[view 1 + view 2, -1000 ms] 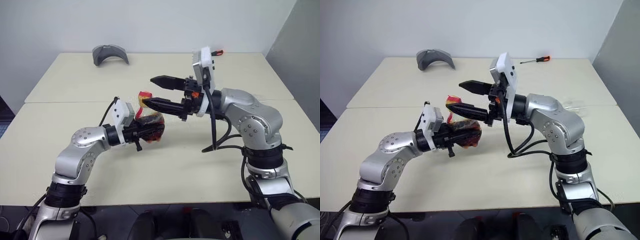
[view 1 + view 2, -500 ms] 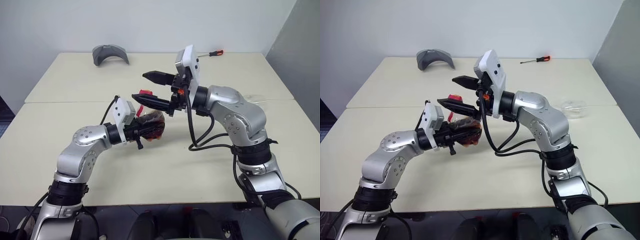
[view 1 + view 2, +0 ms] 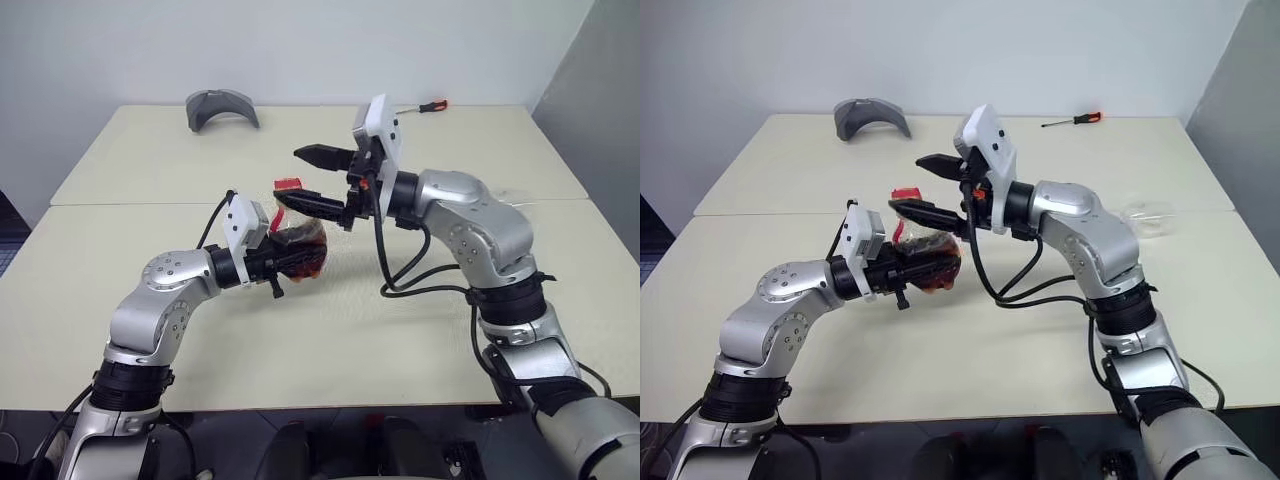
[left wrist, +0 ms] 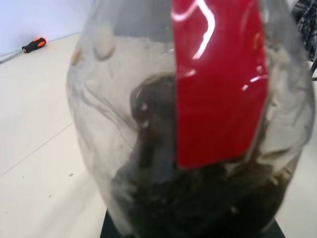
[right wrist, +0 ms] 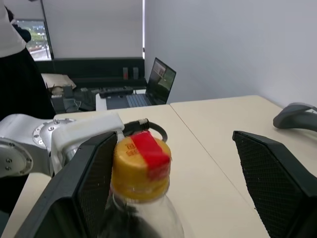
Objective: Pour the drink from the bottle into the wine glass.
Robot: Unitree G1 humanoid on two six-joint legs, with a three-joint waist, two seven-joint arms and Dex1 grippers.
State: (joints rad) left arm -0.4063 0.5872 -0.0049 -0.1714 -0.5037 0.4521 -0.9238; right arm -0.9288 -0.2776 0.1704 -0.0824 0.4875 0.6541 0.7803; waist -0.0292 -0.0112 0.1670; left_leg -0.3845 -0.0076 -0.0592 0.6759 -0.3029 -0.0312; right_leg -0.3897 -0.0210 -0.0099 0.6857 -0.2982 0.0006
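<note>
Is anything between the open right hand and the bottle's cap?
Nothing visible: the open right hand already has its black fingers on either side of the yellow-and-red screw cap of the small clear plastic bottle held by the left hand.

grey headset (image 3: pixel 221 107), screwdriver (image 3: pixel 420 106), table (image 3: pixel 120 160)

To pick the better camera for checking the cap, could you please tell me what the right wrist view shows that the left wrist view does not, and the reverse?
Right wrist view, not the left: the yellow-and-red screw cap between the black fingers of the open right gripper, a grey curved object, and an open laptop beyond. Left wrist view, not the right: the red label strip, the dark brown drink inside, and an orange-handled screwdriver. Shared: the small clear plastic bottle and the beige tabletop.
</note>
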